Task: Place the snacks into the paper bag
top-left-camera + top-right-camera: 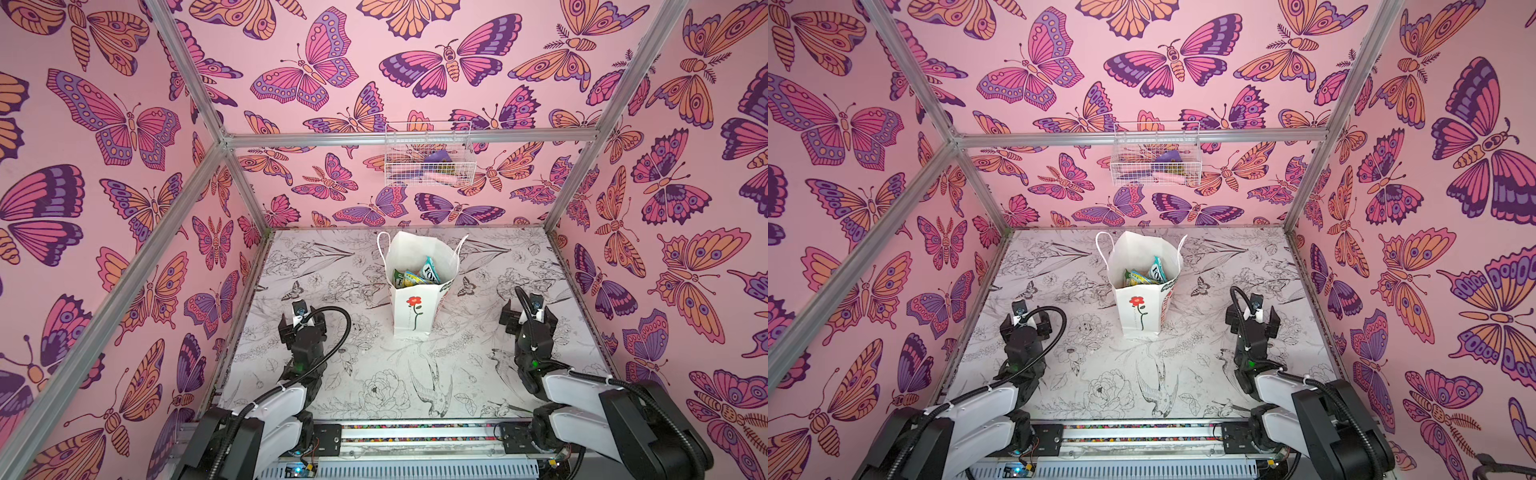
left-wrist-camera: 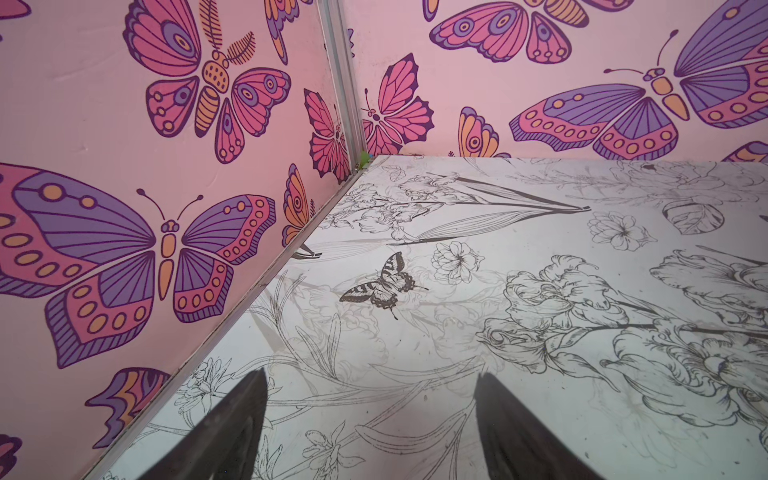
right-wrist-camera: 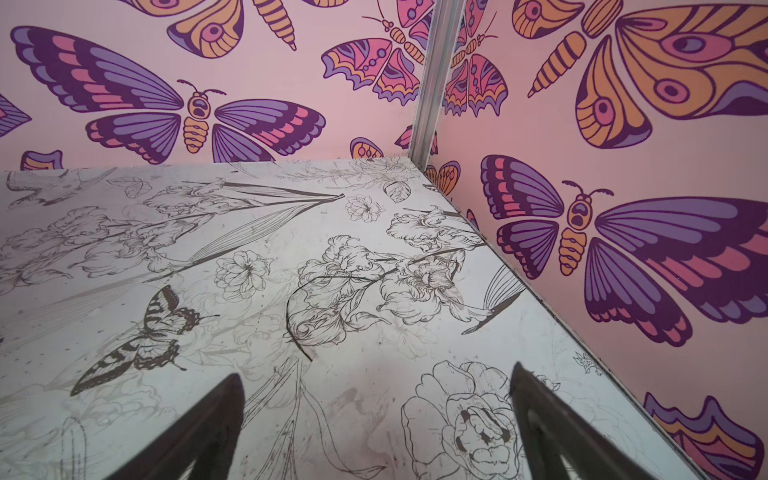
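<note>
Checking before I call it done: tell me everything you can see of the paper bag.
The paper bag is tall, white, standing upright and open-mouthed on the table, toward the back middle. Two white cord handles stick up at the rim. A red flower is drawn on the near face; colourful print runs down one side. Snacks, green-yellow and teal packets, lie inside. Nothing else touches it.

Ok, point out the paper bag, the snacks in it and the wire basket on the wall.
paper bag [image 1: 401, 320]: in a top view, on its flowered front face.
snacks [image 1: 431, 265]: in a top view, on the teal packet inside the bag.
wire basket [image 1: 405, 174]: in a top view, on its front mesh.
</note>
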Robot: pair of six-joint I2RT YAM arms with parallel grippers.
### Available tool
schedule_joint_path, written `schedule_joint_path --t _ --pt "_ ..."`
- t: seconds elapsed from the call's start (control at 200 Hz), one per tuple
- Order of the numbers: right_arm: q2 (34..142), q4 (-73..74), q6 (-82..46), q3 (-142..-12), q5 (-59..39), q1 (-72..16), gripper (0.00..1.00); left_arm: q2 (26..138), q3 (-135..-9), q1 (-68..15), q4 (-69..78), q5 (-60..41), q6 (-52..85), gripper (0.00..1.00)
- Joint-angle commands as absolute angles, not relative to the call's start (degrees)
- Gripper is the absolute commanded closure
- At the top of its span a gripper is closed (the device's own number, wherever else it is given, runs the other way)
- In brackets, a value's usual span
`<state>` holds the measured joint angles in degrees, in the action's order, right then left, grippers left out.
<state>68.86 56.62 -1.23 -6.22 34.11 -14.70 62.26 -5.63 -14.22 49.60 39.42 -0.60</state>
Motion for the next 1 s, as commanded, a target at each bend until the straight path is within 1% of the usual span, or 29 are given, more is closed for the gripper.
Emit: schedule_joint_path --t 0.0,0.31,0.586,0.681,0.736,0.846,0.896,0.936,0.996 --pt "70.26 63.57 -1.01 -6.06 33.32 -13.91 0.01 64.61 -4.76 -13.5 57.12 38.67 -0.68 0.19" --pt "77.37 73.29 0.48 -5.39 33.56 -13.1 0.01 73.39 -3.9 -13.01 70.66 38.67 -2.7 0.18" --pt "82.99 79.39 2.15 -5.27 30.97 -13.11 0.01 78.4 -3.76 -12.7 75.83 38.2 -2.69 0.18" --pt "86.31 81.71 2.5 -5.75 30.39 -13.17 0.01 83.6 -3.87 -12.15 81.63 38.74 -2.67 0.18" --pt "86.74 81.73 2.68 -5.97 29.97 -13.2 0.01 85.2 -4.59 -12.08 81.7 39.61 -2.52 0.18" --pt "87.03 81.7 3.35 -5.98 28.38 -13.19 0.01 86.28 -5.03 -12.13 81.74 37.79 -2.89 0.18" --pt "87.48 81.73 4.07 -6.15 27.04 -13.24 0.01 86.39 -5.01 -12.2 81.74 37.08 -3.31 0.17" --pt "87.7 81.73 4.67 -6.24 26.19 -13.43 0.01 86.31 -5.01 -12.39 81.7 37.13 -3.34 0.12" --pt "88.01 81.71 5.46 -6.41 25.44 -13.79 0.01 86.18 -4.93 -12.48 81.74 37.11 -3.34 0.12"
